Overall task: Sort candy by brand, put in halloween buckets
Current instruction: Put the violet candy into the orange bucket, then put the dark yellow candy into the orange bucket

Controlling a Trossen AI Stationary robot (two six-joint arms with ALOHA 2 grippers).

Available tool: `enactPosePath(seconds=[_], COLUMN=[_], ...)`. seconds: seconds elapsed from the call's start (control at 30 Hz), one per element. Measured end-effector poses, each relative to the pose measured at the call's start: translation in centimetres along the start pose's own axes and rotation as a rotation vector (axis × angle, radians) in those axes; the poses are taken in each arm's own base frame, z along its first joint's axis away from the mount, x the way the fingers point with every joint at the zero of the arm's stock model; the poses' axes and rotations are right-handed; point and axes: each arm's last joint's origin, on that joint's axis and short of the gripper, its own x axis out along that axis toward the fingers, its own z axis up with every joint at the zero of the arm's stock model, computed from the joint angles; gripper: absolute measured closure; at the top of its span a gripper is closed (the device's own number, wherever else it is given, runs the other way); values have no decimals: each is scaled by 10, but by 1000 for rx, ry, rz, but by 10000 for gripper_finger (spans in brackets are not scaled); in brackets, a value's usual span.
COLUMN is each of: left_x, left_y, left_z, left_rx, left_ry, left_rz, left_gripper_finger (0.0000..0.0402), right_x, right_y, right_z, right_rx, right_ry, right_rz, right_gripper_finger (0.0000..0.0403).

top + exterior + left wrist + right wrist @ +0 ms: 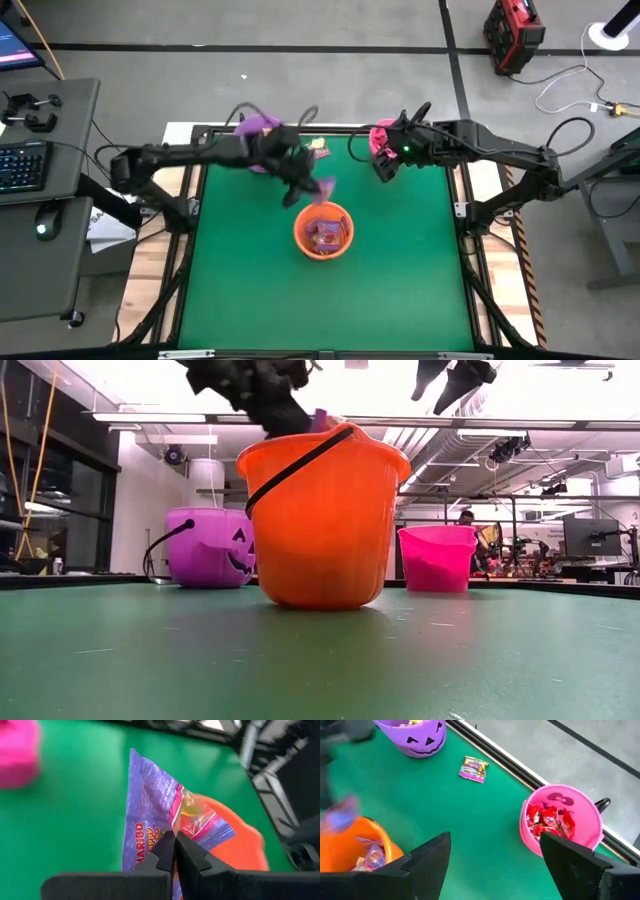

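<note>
Three buckets stand on the green counter [400, 300]: the orange bucket [323, 230] near the middle, the purple bucket [412, 737] and the pink bucket [560, 820] toward the far edge, well apart from one another. The left gripper [174, 845] holds its jaws clamped tight on a purple candy packet [150, 815], pinching it at a lower corner so the wrapper stands up above the fingertips. In the high view this packet [322, 187] hangs just beside the far rim of the orange bucket, at or slightly outside the opening. The orange bucket already contains similar purple-wrapped candy [325, 236], so the step in hand appears to be the delivery of this packet to its matching pail. The right gripper [495, 860] waits above the counter near the pink bucket with its jaws spread wide and nothing between them. The pink bucket holds red packets [550, 822]; the contents of the purple bucket are only partly visible. One loose packet [474, 769] lies flat on the counter between the purple and pink buckets. The next move, as judged from this layout, calls for carrying the held packet fully over the orange opening before release, since a release at the rim risks dropping it outside. After that, the loose packet remains to be sorted; its brand cannot be read from here.
</note>
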Motion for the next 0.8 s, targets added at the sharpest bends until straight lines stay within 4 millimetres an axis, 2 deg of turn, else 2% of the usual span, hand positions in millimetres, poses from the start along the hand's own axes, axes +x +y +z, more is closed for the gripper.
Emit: enactPosePath(seconds=[0.07, 0.17, 0.27, 0.43, 0.63, 0.73, 0.8], left_x=[5, 8, 16, 20, 19, 9, -9], left_y=[-19, -45, -60, -59, -63, -63, -58], left_z=[-11, -17, -24, -24, -22, -14, -6], left_rx=[25, 125, 164, 100, 54, 59, 55], left_ry=[7, 17, 60, 66, 71, 128, 181], left_rz=[-38, -73, -63, -60, -71, -34, 45], left_gripper_finger=[401, 401, 400, 373, 294, 256, 237], right_x=[1, 2, 4, 7, 10, 12, 18], right_y=[-2, -5, -9, -14, -17, -19, -18], right_z=[1, 3, 5, 10, 16, 22, 31], right_rx=[-19, -40, -53, -66, -84, -71, -40], right_ry=[0, 0, 2, 10, -1, -33, -71], right_rz=[-6, -16, -27, 15, 84, 115, 172], right_gripper_finger=[103, 103, 103, 103, 103, 103, 103])
